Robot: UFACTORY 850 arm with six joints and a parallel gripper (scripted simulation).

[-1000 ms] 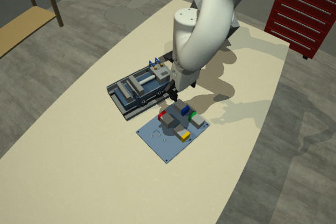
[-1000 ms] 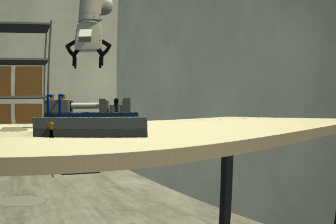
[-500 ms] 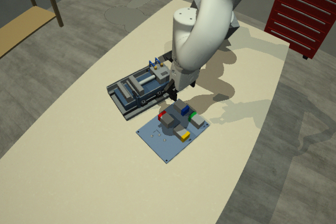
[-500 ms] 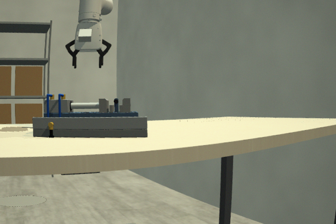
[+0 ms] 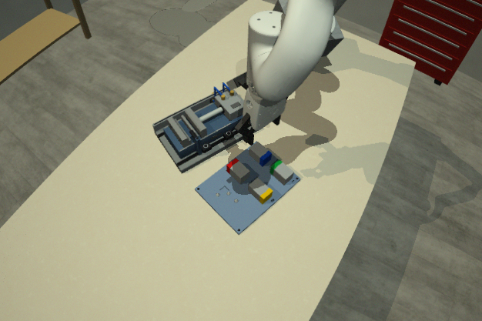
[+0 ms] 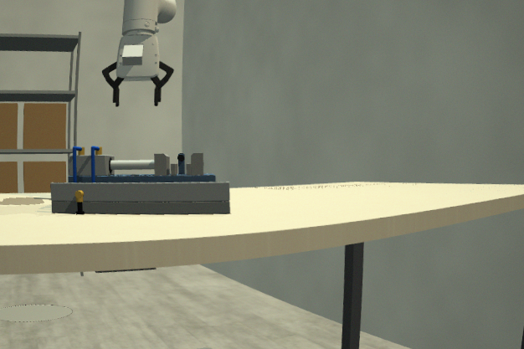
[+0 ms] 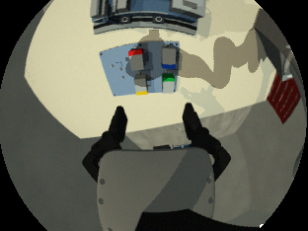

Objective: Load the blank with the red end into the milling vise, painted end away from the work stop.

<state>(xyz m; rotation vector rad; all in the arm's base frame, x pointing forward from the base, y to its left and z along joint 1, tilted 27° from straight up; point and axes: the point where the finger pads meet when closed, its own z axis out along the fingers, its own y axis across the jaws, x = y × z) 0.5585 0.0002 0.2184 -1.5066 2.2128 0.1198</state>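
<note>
While the black claw (image 6: 136, 101) hangs high, open and empty, the grey red-ended blank (image 5: 238, 170) lies unpicked on the blue infeed plate (image 5: 233, 212).

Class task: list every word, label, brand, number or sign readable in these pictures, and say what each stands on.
None can be read: no text shows on the vise, the infeed plate, the blanks, the gripper or the red drawer cabinet.

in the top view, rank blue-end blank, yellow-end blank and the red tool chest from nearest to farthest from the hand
1. Blue-end blank, just below the open hand, at the infeed plate's near edge.
2. Yellow-end blank, farther down the plate.
3. Red tool chest, on the floor, far upper right.
</note>
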